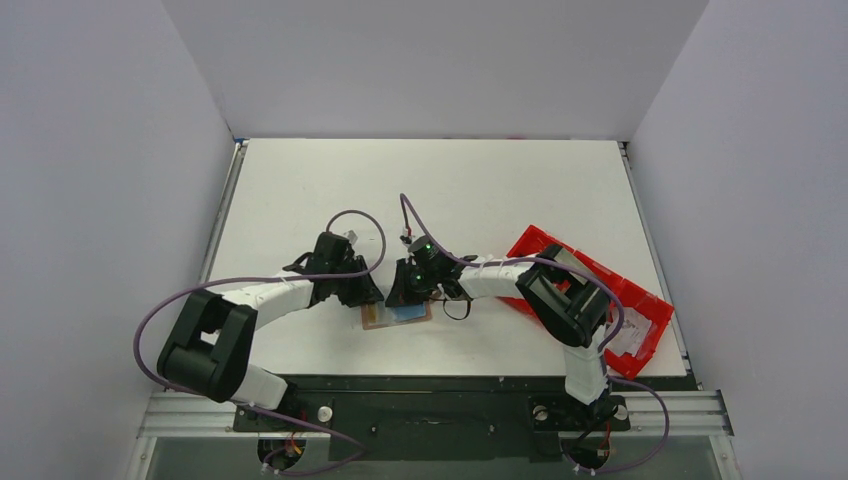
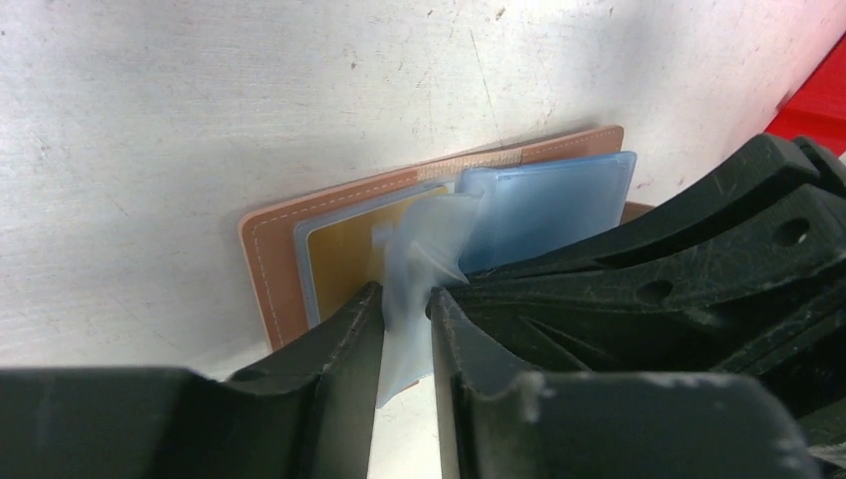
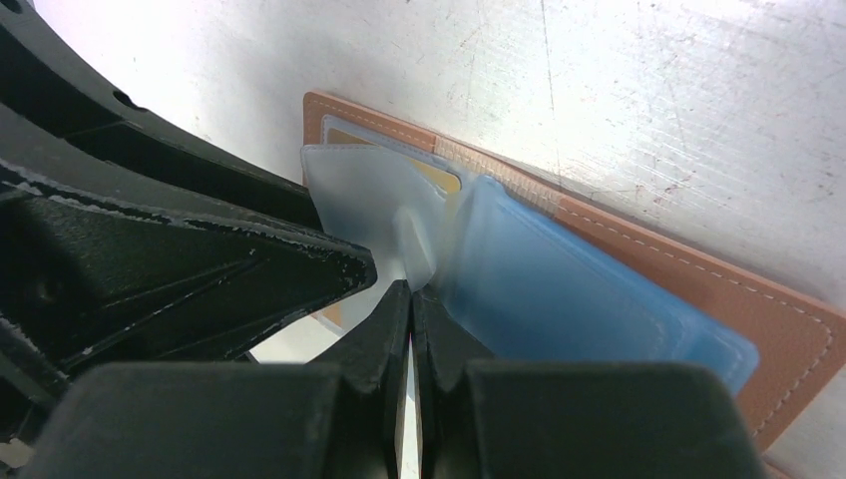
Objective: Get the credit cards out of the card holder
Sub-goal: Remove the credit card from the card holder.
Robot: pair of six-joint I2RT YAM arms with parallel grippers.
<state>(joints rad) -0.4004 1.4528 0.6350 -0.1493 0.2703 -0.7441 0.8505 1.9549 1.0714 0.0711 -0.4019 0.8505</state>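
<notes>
Between the two sets of fingers, on a white table [image 1: 520, 190], lies the card holder [image 1: 395, 316], opened flat: brown leather outside, pale blue pockets inside.

Starting at the left, the left gripper [image 2: 406, 299] has its fingers close together, closing on a flap of clear sleeve [image 2: 424, 235] that stands up from the holder just ahead of the fingertips. Beyond those tips and to their left, a gold card [image 2: 344, 249] sits tucked in a pocket. Just right of the flap, a blue sleeve [image 2: 549, 200] arches upward. Next, the right gripper [image 3: 411, 289] has its fingers pressed together with nothing seen between them, tips down at the holder's fold, beside the left fingers. Well to the right of both lies a red tray [image 1: 640, 300].

The holder looks light and floppy, likely to slide or lift when tugged. Its sleeves seem thin, slick and easy to stretch. The card should be stiff and slippery, best taken by its exposed edge at the pocket mouth while the other fingers pin the leather.

The overhead view shows both arms meeting and the tray, but hides the flap. Only the left wrist view shows the left fingers closing on the flap. Only the right wrist view shows the right fingers meeting.
</notes>
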